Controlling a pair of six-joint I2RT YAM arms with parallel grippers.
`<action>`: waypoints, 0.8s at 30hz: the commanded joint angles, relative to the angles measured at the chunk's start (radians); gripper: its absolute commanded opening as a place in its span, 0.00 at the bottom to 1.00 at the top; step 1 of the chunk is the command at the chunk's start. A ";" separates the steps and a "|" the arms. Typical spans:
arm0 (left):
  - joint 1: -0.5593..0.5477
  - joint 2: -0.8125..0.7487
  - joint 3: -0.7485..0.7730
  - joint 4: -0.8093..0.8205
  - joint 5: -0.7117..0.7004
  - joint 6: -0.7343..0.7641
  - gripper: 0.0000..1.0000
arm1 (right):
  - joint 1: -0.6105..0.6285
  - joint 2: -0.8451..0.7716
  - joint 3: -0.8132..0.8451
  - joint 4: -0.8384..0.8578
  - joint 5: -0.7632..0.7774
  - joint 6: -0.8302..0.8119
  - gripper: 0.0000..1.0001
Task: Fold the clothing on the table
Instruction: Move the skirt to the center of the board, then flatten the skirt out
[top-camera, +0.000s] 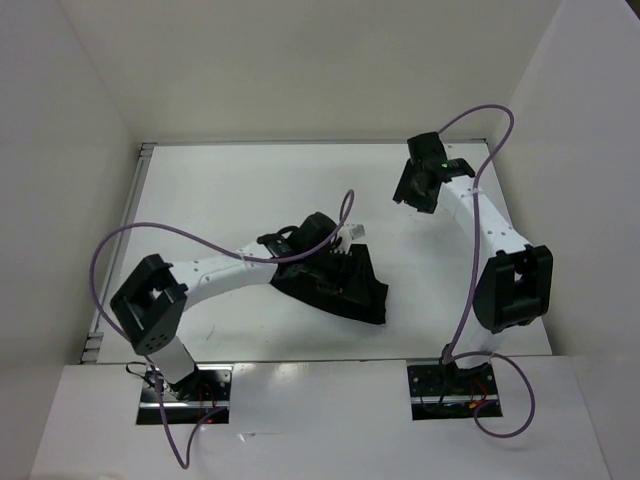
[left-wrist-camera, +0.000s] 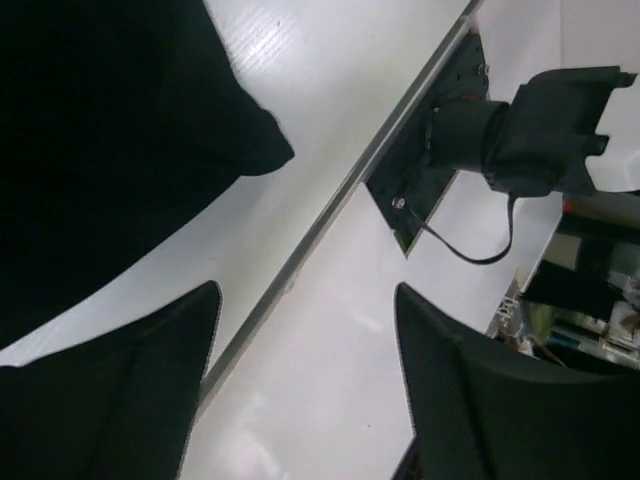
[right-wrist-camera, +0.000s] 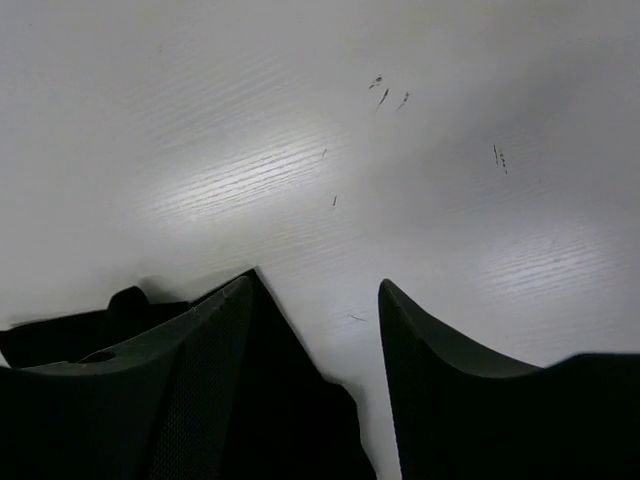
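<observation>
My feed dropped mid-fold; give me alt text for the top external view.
The black clothing lies bunched on the white table, the left gripper just over it. The right gripper hovers apart, toward the far right.

Closed in by plain white walls (top-camera: 300, 70) beyond and to both sides of the left pincer (left-wrist-camera: 305, 300). Dim clutter (left-wrist-camera: 590, 300) off to its near right.
</observation>
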 joint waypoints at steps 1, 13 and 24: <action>0.032 -0.185 0.106 0.007 -0.116 0.035 0.85 | -0.002 -0.077 -0.024 -0.005 -0.010 -0.005 0.59; 0.225 -0.197 0.033 -0.110 -0.332 0.057 0.76 | 0.043 -0.232 -0.275 -0.037 -0.224 0.018 0.59; 0.264 0.089 0.165 -0.091 -0.534 0.123 0.75 | 0.096 -0.373 -0.475 -0.057 -0.238 0.124 0.59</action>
